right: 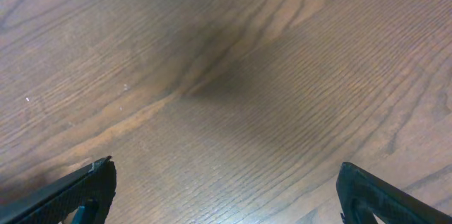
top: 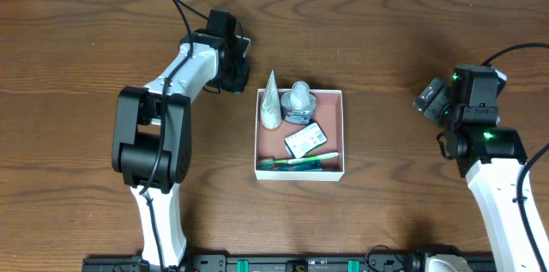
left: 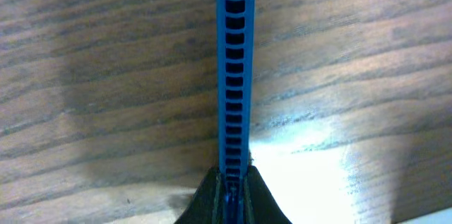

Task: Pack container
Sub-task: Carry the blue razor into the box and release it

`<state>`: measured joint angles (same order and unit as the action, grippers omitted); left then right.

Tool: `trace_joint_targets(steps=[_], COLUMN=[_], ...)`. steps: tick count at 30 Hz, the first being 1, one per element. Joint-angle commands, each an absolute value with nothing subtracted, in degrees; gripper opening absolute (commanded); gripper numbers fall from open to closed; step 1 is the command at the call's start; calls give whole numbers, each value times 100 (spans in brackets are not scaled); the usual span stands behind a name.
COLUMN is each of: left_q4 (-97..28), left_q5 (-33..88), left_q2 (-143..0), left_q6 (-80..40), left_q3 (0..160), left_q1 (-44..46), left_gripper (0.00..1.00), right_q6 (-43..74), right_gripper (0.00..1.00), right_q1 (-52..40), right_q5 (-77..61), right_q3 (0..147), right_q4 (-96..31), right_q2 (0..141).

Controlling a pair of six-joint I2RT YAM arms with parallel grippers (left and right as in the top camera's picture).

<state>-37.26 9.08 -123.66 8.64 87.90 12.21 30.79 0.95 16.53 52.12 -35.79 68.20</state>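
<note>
The wooden table (top: pixel 386 32) fills the whole overhead view. The left arm (top: pixel 159 126) reaches toward the far side, and its left gripper (top: pixel 230 49) is over the wood just beside the far left corner of the container (top: pixel 329 111). The right arm (top: pixel 497 178) stands well apart on the other side. The right gripper (right: pixel 224 169) has its jaws spread wide, with only bare wood between them.

The container sits near the middle of the table, between the two arms. Inside it are a silver cone-shaped tube (top: pixel 271 102), a small grey jar (top: pixel 298 102), a white packet (top: pixel 304 142) and a green toothbrush (top: pixel 298 162) along the near wall.

The left gripper is clenched on a thin blue strip (left: pixel 233 68) with many small slots, perhaps a comb seen edge-on.
</note>
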Motion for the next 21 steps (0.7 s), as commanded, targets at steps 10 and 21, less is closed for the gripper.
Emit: trace_joint_targets(steps=[10, 21], left_q4=[-5000, -6136], left_q5=[871, 987], left_q2=[-11756, -9334], left_q6=[762, 768], left_q3=[9494, 9780], left_q1=[1219, 1382], left_gripper=[6, 6], right_q6=[3081, 3081], right_gripper=[99, 99], right_q1=[148, 148], right_q5=[1756, 1756], right_q3=[5271, 5271], right_q4=[-3579, -3579], right_q2=[6831, 6831])
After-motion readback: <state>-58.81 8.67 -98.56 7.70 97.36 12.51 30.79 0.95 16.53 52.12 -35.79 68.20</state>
